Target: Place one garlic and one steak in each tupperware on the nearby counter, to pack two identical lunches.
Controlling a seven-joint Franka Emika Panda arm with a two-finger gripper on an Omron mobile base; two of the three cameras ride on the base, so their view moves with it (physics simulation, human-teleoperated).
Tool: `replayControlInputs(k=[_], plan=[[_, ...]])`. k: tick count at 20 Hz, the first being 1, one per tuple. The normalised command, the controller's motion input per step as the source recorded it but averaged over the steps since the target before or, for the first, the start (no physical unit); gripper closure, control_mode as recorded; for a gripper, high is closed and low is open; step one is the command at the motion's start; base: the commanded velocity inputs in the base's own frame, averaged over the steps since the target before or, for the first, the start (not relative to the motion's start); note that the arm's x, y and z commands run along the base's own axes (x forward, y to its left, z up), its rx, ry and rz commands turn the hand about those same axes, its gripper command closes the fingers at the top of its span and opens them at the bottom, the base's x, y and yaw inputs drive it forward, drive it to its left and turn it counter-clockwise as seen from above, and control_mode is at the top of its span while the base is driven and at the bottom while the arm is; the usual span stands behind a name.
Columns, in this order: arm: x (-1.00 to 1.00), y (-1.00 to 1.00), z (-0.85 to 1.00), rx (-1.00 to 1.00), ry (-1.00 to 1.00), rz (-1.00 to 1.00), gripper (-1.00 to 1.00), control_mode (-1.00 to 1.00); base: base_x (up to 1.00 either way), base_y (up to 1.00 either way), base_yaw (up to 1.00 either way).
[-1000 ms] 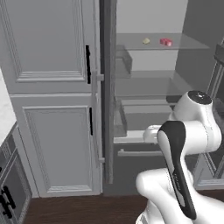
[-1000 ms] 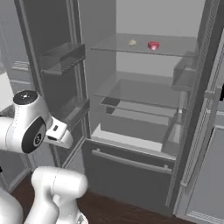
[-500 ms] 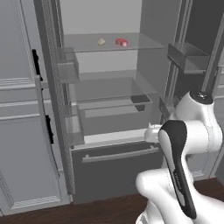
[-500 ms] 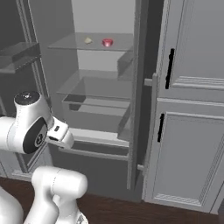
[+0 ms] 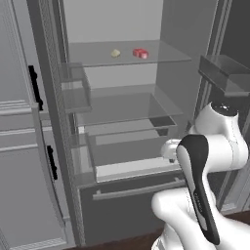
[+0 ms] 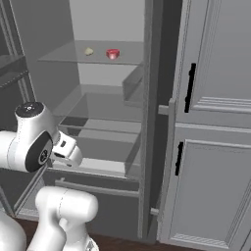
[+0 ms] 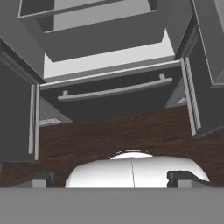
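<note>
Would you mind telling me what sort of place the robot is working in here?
Most likely a kitchen: an open fridge with glass shelves holds a garlic and a steak, beside grey panelled cabinets with black bar handles.

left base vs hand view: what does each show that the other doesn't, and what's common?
Left base view: the small pale cream-yellow garlic bulb and the flat red steak slab, side by side and apart on the upper glass shelf of the open fridge.

Hand view: the gripper, open and empty, pointing down at the floor.

Both: the long bar handle on the fridge's bottom drawer, and the dark brown wood floor in front of the fridge.
</note>
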Motion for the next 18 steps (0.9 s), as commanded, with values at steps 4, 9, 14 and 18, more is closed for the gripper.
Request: replayControlInputs(k=[4, 9, 14, 18], plan=[[0.0, 0.0, 0.0, 0.0, 0.0, 0.0, -1.0, 1.0, 0.69, 0.3, -0.05], [0.06, 0.01, 0.0, -0.01, -0.08, -0.01, -1.0, -1.0, 0.25, 0.1, -0.02], [0.08, 0.01, 0.46, -0.07, -0.41, 0.0, -1.0, -1.0, 0.0, 0.0, 0.0], [0.1, 0.0, 0.84, -0.03, -0.35, 0.0, -1.0, -1.0, 0.0, 0.0, 0.0]])
